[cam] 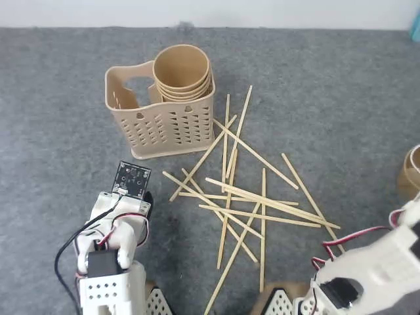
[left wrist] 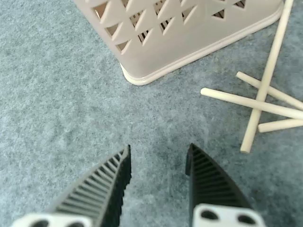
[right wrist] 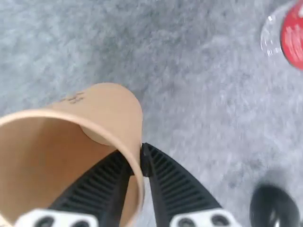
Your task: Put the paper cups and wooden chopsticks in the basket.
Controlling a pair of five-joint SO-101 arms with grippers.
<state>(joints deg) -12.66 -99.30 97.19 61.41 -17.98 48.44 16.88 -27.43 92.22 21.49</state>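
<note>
**Right-arm jaws.** Clamped on the wall of a paper cup, one jaw inside the mouth and one outside, meeting at the rim. The cup's open end faces the wrist camera and its base points away. In the high view this cup sits at the right edge of the counter. Whether it is raised off the surface cannot be told.

**Left-arm jaws.** Apart and holding nothing, over bare counter just short of the near corner of the basket. The nearest chopstick ends lie off to one side of them.

**Governing relation.** From the held cup, the basket lies well to the left and farther from the arm bases. The scattered chopsticks lie between the two. A stack of cups already stands in the basket's right-hand end, mouths up. The held cup will probably have to cross above the scatter and come base-down over that stack to nest.

**Chopsticks.** All are flat on the counter, crossed over one another, with long axes running in several directions. The left arm is the nearer one to both basket and chopsticks. A grip across a stick's axis is advisable.
</note>
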